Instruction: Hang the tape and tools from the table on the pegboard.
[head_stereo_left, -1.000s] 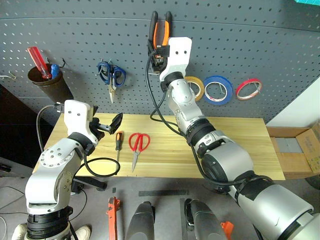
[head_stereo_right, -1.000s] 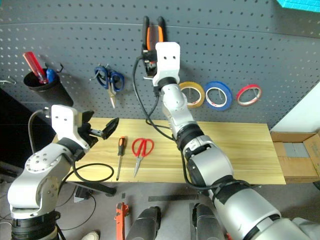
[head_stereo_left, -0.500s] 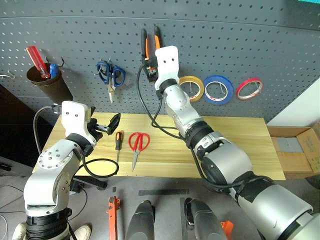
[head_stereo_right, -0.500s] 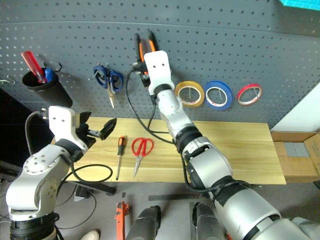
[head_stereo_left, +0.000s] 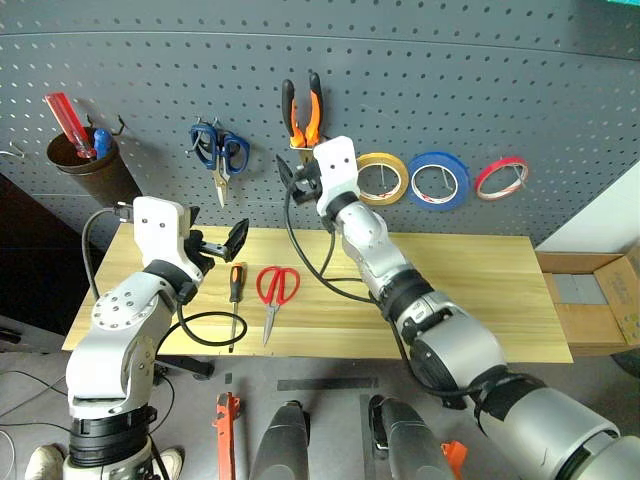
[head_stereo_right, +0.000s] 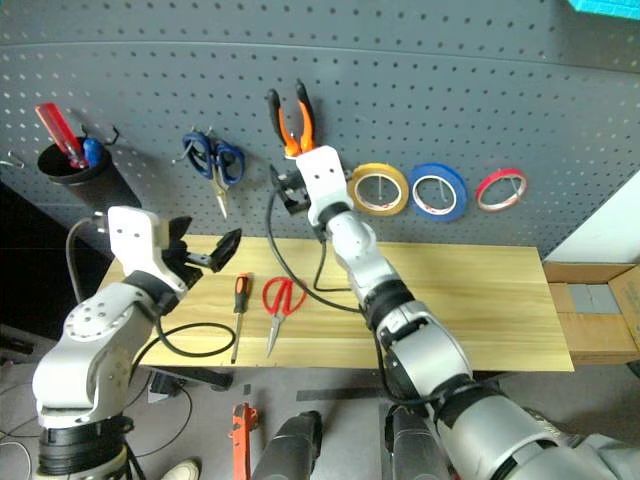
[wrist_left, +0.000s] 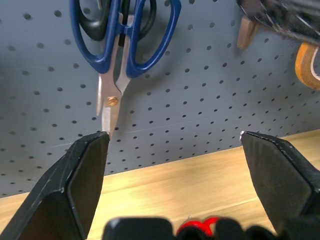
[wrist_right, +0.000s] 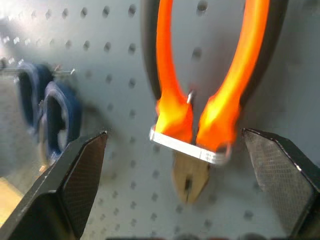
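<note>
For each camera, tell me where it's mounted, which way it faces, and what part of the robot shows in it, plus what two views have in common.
Left and right eye views: on the head, facing forward and down at the table and pegboard; both arms show.
Left wrist view: on the left wrist, facing the pegboard's blue scissors; the open left gripper shows.
Right wrist view: on the right wrist, facing the hung pliers; the open right gripper shows, apart from them.
Shared: both wrist views catch the blue scissors.
</note>
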